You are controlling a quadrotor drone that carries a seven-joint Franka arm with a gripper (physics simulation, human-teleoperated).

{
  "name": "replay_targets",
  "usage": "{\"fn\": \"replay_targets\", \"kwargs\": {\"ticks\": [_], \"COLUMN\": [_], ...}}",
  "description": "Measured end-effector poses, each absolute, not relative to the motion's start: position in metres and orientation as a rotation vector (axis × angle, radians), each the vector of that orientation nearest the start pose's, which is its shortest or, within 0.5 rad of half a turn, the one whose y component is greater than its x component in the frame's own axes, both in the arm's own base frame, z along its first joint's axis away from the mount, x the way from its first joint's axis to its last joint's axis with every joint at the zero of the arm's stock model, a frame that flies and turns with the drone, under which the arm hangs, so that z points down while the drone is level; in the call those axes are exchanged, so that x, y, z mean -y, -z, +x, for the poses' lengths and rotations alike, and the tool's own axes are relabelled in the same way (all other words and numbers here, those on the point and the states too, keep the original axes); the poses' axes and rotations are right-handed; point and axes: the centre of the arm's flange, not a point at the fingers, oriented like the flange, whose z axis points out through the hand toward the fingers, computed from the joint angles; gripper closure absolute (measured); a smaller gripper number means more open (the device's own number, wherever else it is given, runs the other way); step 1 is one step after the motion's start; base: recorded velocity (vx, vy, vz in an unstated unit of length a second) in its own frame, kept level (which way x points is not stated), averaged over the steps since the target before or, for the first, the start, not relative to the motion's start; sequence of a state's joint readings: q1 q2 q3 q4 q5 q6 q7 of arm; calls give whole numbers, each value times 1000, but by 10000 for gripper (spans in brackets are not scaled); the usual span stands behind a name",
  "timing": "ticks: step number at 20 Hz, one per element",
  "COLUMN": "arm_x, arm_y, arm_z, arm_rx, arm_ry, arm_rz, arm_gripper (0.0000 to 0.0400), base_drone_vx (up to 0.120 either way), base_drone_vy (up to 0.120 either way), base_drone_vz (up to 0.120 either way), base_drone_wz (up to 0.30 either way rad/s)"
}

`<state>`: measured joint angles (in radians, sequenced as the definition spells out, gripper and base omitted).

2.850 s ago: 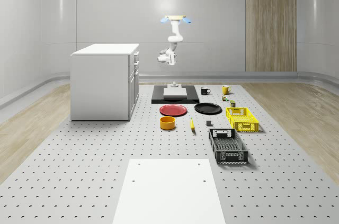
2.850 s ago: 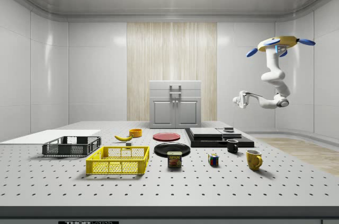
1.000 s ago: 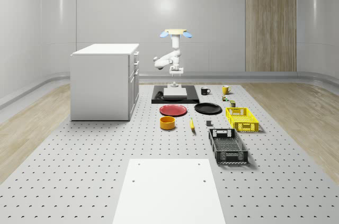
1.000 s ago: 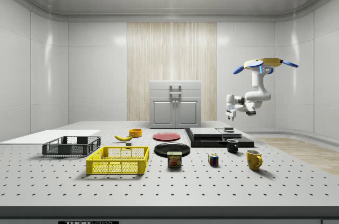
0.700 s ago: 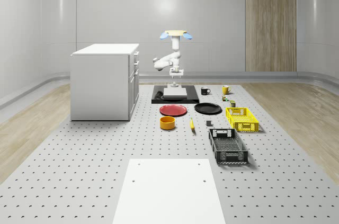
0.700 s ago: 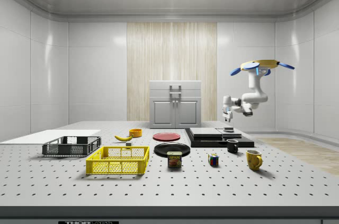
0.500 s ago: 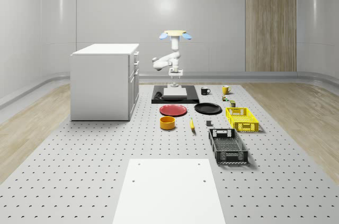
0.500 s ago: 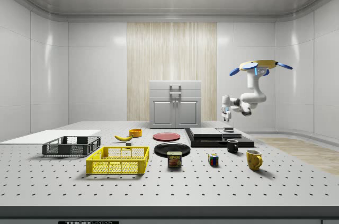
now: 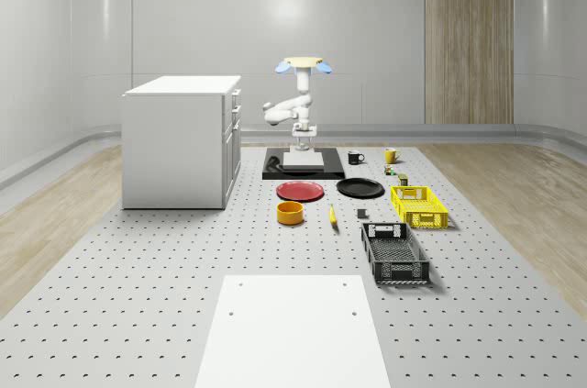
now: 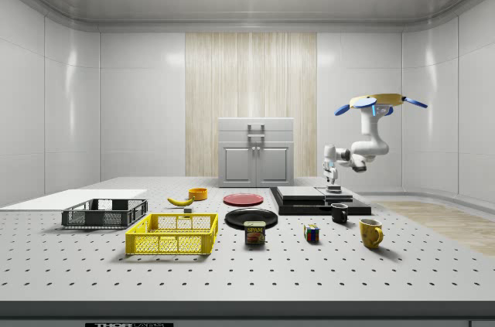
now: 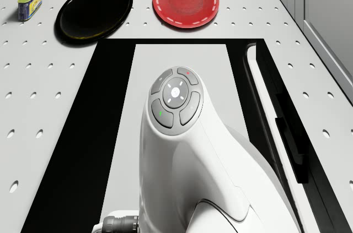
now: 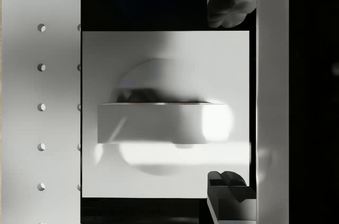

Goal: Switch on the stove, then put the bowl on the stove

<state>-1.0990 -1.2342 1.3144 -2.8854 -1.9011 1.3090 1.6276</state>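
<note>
Hovering above the stove (image 9: pixel 303 166), we hold our tool (image 10: pixel 332 181) open astride its knob (image 12: pixel 164 122), gripping nothing; the bowl (image 9: pixel 291 213) sits well apart, beyond the red plate (image 9: pixel 301 191), cabinet (image 9: pixel 181 140) alongside.

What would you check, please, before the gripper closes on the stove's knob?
1. Drone hovers over the far end of the stove: ok.
2. Gripper points straight down at the knob, low over it: ok.
3. Fingers are open and stand on either side of the knob's ridge: ok.
4. Fingers already touch the knob: cannot tell.
5. Stove is already switched on: cannot tell, no light or glow shows.
6. Bowl stands untouched on the table, in front of the red plate: ok, it comes next.
</note>
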Motion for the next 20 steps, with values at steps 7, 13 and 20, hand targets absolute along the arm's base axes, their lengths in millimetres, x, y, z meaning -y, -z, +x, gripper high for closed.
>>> {"fn": "replay_targets", "kwargs": {"ticks": [7, 13, 20], "arm_x": [0, -8, -11], "arm_y": [-491, -492, -507], "arm_z": [307, 307, 307], "arm_rx": [2, 2, 2], "arm_ry": [-785, -785, -785], "arm_rz": [1, 1, 1], "arm_gripper": [0, 0, 0], "base_drone_vx": [0, 0, 0], "base_drone_vy": [0, 0, 0], "base_drone_vz": [-46, 0, 0], "base_drone_wz": [0, 0, 0]}}
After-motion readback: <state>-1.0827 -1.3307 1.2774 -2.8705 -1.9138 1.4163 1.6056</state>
